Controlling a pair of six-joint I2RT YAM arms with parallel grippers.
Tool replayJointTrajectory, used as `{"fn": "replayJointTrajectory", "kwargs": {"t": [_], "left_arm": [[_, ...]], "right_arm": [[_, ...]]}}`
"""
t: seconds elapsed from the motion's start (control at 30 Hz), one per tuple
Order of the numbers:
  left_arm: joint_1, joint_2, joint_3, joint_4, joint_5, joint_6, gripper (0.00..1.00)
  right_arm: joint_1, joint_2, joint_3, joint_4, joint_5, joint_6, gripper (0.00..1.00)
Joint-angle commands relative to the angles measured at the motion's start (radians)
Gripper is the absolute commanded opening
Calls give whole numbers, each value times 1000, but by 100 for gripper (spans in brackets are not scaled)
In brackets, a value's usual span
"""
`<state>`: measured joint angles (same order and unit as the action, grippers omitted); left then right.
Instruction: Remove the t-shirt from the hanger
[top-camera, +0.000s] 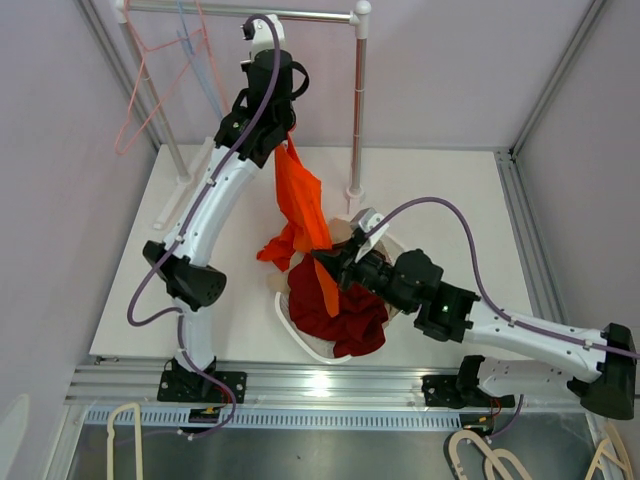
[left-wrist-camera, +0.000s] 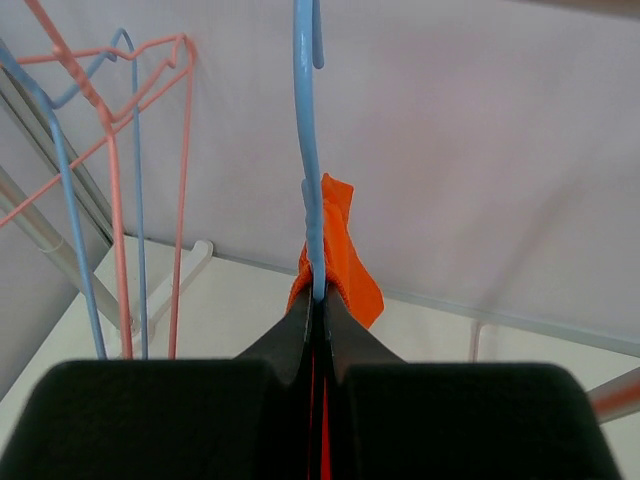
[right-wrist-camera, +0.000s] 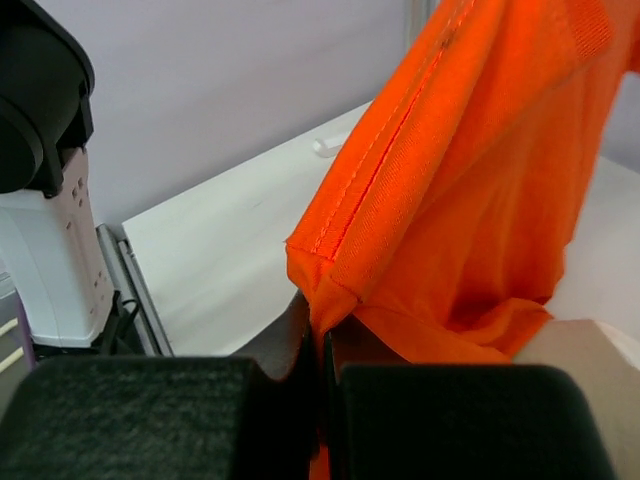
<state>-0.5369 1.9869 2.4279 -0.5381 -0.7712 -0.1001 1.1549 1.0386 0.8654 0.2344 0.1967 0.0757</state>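
An orange t-shirt hangs from a light blue hanger. My left gripper is raised under the rack bar and is shut on the hanger's neck, with the shirt's collar bunched at its fingertips. The shirt stretches down and to the right. My right gripper is shut on the shirt's lower hem; in the right wrist view the folded hem is pinched between the fingers. Most of the hanger is hidden in the top view.
A white clothes rack stands at the back with pink and blue empty hangers on its left end. A white basket holding dark red clothes sits under the right gripper. Spare hangers lie below the table's front rail.
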Motion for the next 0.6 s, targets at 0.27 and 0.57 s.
{"fn": "replayJointTrajectory", "kwargs": {"t": [0.27,0.57], "left_arm": [[22,-56,56,101,12,20,1],[-24,-184,46,17,50,-7,1]], "right_arm": [[108,331,227,17,-186,65,0],[8,437,175,42,-180,143,0]]}}
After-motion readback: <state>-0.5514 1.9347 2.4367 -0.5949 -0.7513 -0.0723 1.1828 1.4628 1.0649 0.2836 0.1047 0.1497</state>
